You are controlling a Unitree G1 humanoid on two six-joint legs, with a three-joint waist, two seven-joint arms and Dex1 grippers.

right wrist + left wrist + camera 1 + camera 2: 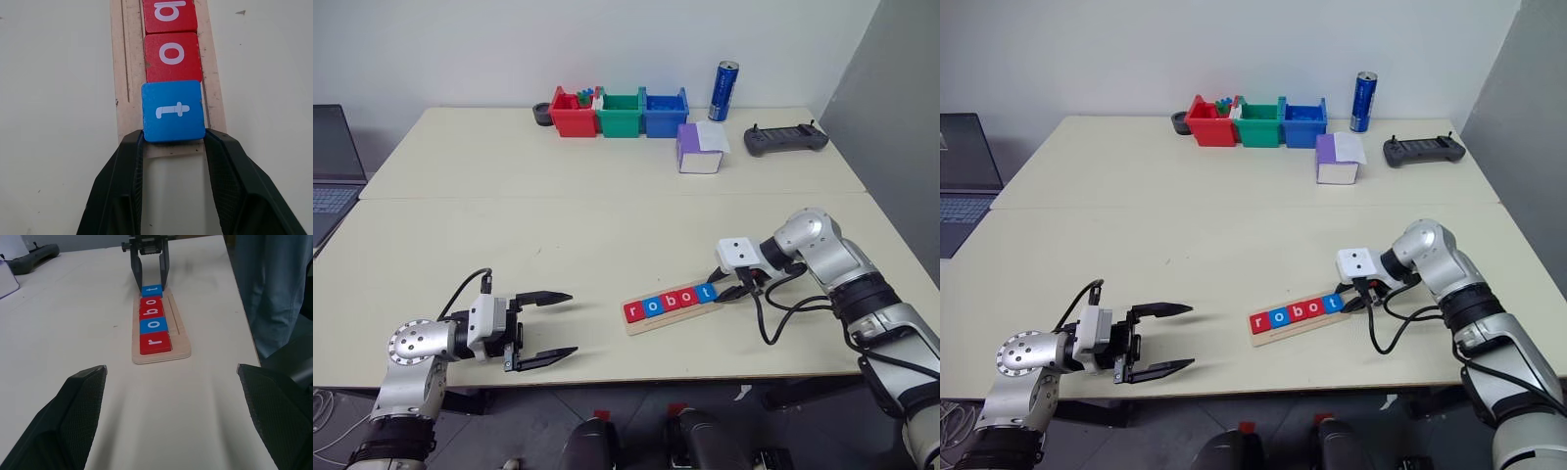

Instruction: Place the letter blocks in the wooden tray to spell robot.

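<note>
We see the wooden tray (668,305) near the front edge of the table (558,215), at about 5 o'clock from its middle. It carries the letter blocks (672,300) in one row: red r, blue o, red b, red o, blue t.

The right gripper (173,142) has its two black fingers closed on the sides of the blue t block (173,111), at the tray's right end. This block sits in line with the others and inside the tray's edge. We think that if the fingers let go now, or drag as they lift, the t can tip or push its neighbours.

The left gripper (542,329) hangs fully open and empty, at 9 o'clock from the tray.

The fingers hide the tray's end under the t, so we cannot tell if it lies flat in the groove.
</note>
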